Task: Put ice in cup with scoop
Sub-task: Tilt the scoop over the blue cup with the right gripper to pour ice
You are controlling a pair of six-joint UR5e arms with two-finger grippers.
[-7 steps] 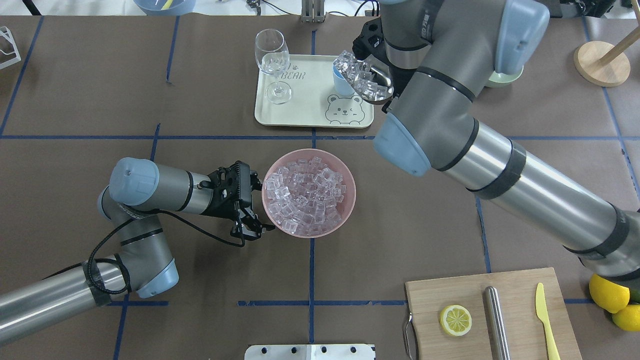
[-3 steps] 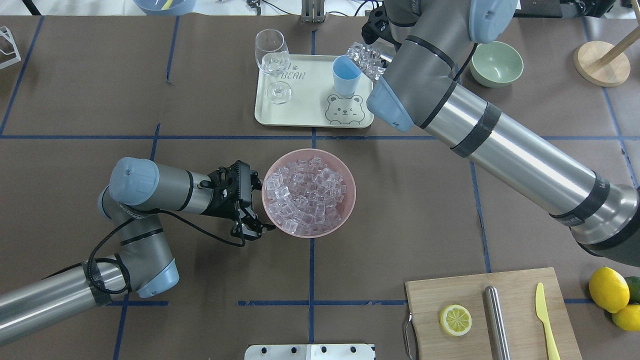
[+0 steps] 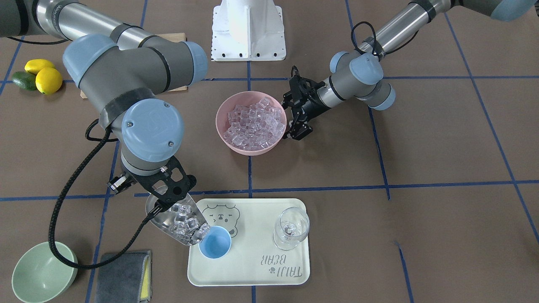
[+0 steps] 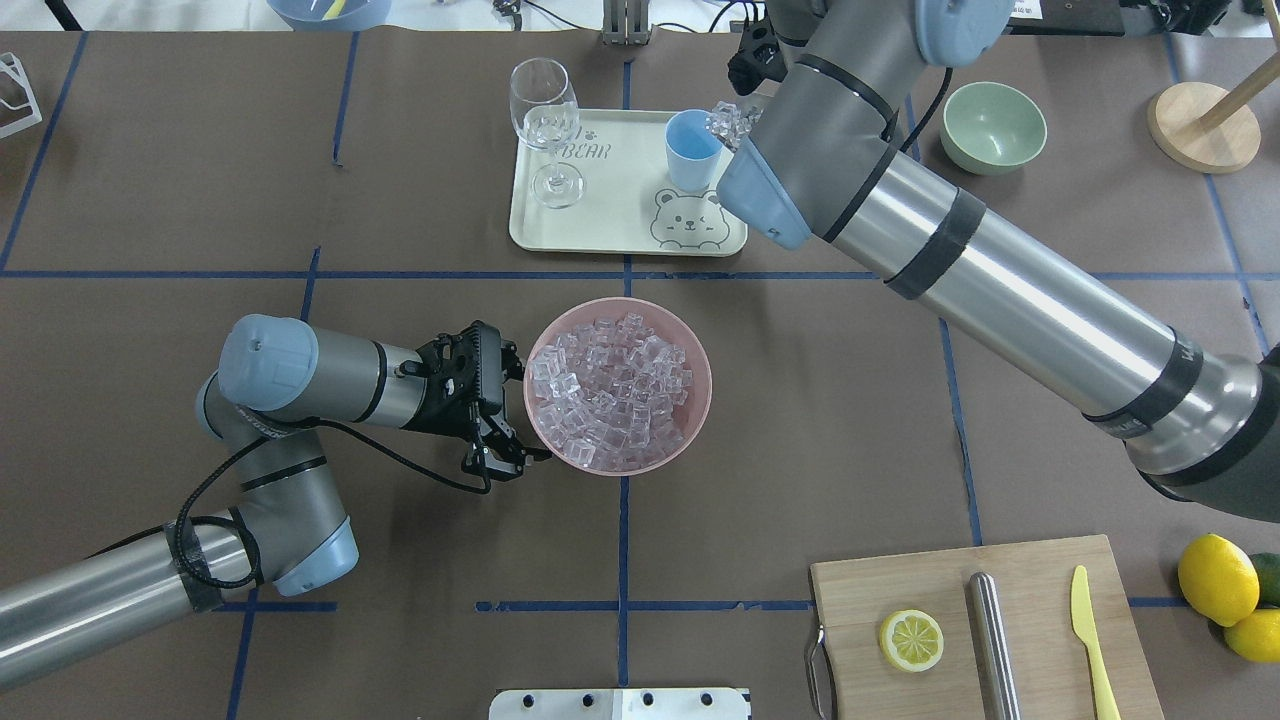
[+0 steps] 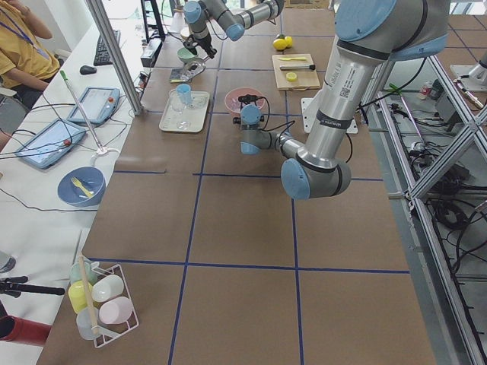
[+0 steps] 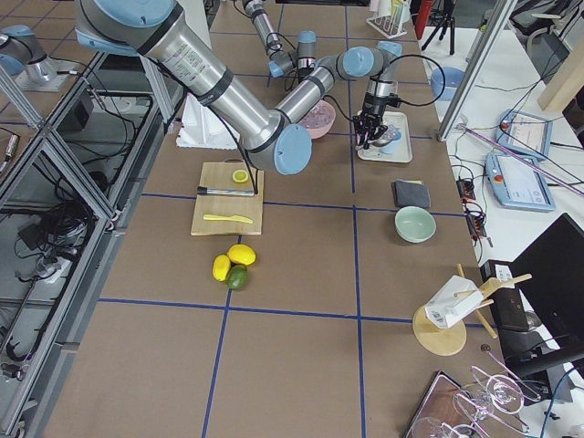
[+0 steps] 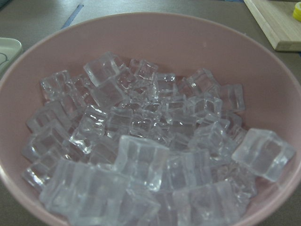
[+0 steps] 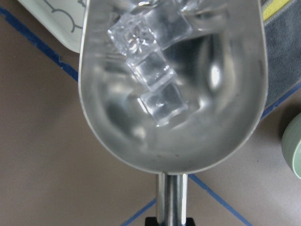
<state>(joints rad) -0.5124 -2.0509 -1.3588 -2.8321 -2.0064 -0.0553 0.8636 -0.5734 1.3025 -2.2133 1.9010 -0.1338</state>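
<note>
The steel scoop [image 3: 179, 225] is tilted mouth-down, its lip at the rim of the light-blue cup [image 3: 215, 242] on the tray. Several clear ice cubes [image 3: 185, 223] lie in its trough and crowd toward the mouth. In the right wrist view the cubes [image 8: 153, 70] sit in the far half of the scoop [image 8: 117, 117]. My right gripper [image 3: 162, 201] is shut on the scoop's handle [image 8: 171, 200]. In the overhead view my arm hides most of the scoop, and only ice [image 4: 733, 122] shows beside the cup [image 4: 692, 150]. My left gripper [image 4: 522, 412] is open, against the left side of the pink bowl [image 4: 707, 385] full of ice [image 7: 141, 160].
The cream tray [image 4: 610, 228] also holds a stemmed glass [image 4: 545, 120]. A pale green bowl [image 4: 992, 125] and a grey cloth [image 3: 122, 275] lie beyond the tray's right side. A cutting board [image 4: 1040, 580] with a lemon slice, a steel cylinder and a yellow knife is at the front right, with lemons [image 4: 1215, 580] beside it.
My right arm has swung round and tipped the scoop's mouth down toward the cup. The ice has slid toward the lip. The left arm has not moved.
</note>
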